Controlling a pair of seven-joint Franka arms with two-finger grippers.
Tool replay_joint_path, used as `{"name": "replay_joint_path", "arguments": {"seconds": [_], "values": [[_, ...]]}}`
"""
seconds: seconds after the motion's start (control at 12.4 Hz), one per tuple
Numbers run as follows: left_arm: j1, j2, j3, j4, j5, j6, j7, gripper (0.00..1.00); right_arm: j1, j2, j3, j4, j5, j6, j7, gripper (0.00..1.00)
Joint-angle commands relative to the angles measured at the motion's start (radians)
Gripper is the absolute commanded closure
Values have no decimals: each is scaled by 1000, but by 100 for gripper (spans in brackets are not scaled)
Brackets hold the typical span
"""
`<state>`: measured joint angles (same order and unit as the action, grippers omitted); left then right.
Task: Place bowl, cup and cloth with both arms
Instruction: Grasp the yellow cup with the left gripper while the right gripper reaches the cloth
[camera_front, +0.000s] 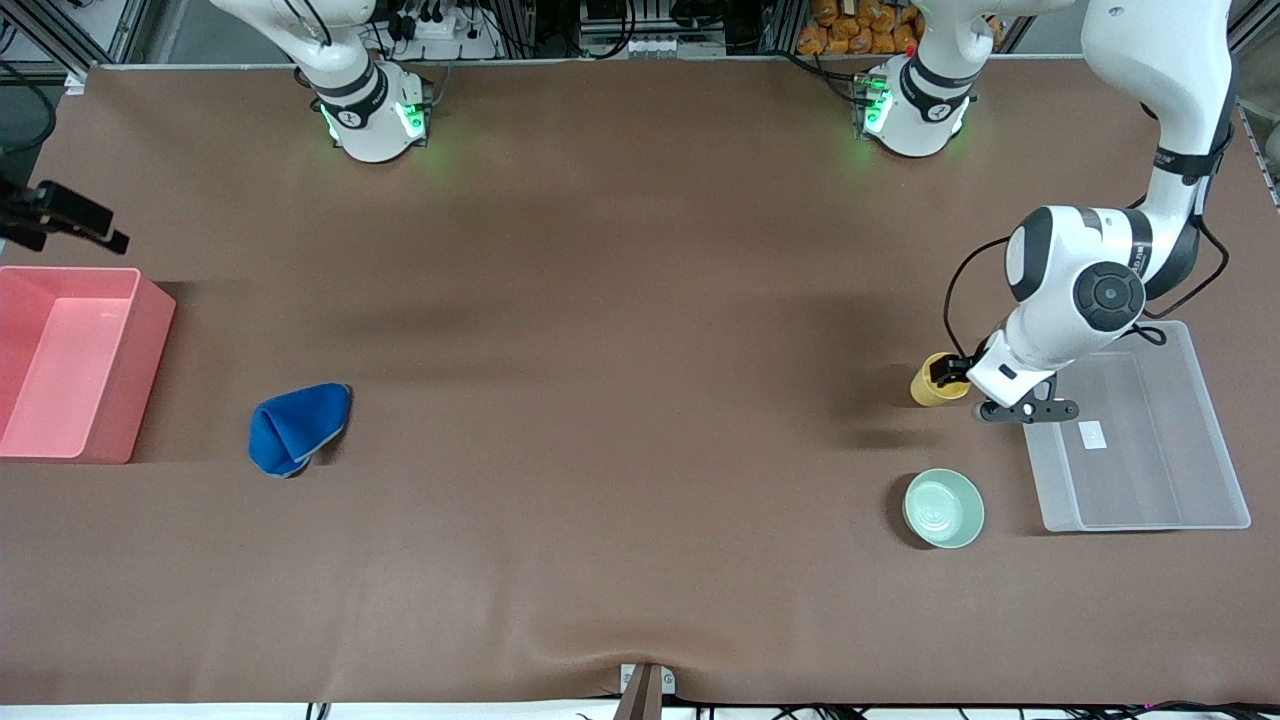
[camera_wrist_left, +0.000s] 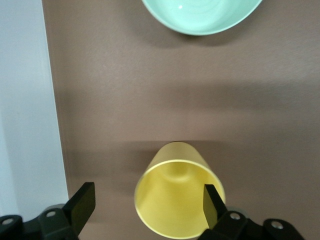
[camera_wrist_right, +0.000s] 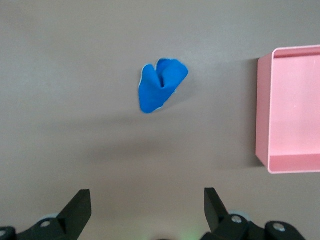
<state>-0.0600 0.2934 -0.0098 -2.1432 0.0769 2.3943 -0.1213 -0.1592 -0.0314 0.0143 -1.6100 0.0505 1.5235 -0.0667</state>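
The yellow cup (camera_front: 932, 385) stands on the table beside the clear tray, toward the left arm's end. My left gripper (camera_front: 950, 372) is open and low at the cup. In the left wrist view (camera_wrist_left: 148, 192) one finger sits at the rim of the cup (camera_wrist_left: 175, 200) and the other stands clear of it. The mint-green bowl (camera_front: 943, 508) lies nearer the front camera than the cup and shows in the left wrist view (camera_wrist_left: 200, 15). The blue cloth (camera_front: 297, 427) lies crumpled toward the right arm's end. My right gripper (camera_wrist_right: 147, 196) is open and empty, high over the table, with the cloth (camera_wrist_right: 160, 85) below it.
A clear plastic tray (camera_front: 1135, 440) sits beside the cup and bowl; its edge shows in the left wrist view (camera_wrist_left: 25, 100). A pink bin (camera_front: 70, 360) stands beside the cloth and shows in the right wrist view (camera_wrist_right: 292, 110). My black right gripper (camera_front: 60, 215) juts in by the bin.
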Motion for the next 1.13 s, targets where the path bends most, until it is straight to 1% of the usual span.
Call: {"name": "replay_joint_path", "arguments": {"seconds": [0.0,0.08,0.16,0.24,0.32,0.4,0.48,0.56,0.72,0.8,0.88,0.96,1.05], "values": [[12,-13,-6,-59,24,80,-5,31,-28,77,10,-1,-8,49,-25,0],[12,-11,-7,-73,24,104,-5,44,-39,125,10,-1,-15,38,-28,0],[11,-8,-6,-78,24,121,-5,48,-60,175,12,-1,-9,49,-28,0],[12,-1,-6,-76,24,127,-5,61,-62,224,12,14,-9,69,-28,0],[12,0,-7,-76,24,131,-5,78,-53,273,12,31,-14,99,-28,0],[12,0,-6,-75,24,129,-5,98,-51,319,12,47,-6,125,-25,0],[15,-3,-6,-70,24,126,-6,100,-51,367,13,51,-2,176,-27,0],[23,-11,-6,-67,23,121,-8,100,-51,417,12,53,-12,241,-27,0],[23,-29,-7,-47,14,114,-29,100,-59,533,12,102,-18,344,-28,0],[25,-34,-6,-26,12,74,-26,100,-74,556,12,122,-2,357,-24,0],[26,-39,-4,26,12,-2,-15,100,-107,558,15,128,6,356,-22,0],[29,-42,-1,102,9,-114,-11,100,-115,564,18,128,9,356,-22,0],[37,-39,1,196,9,-227,-9,100,-114,573,16,122,37,354,-27,0]]}}
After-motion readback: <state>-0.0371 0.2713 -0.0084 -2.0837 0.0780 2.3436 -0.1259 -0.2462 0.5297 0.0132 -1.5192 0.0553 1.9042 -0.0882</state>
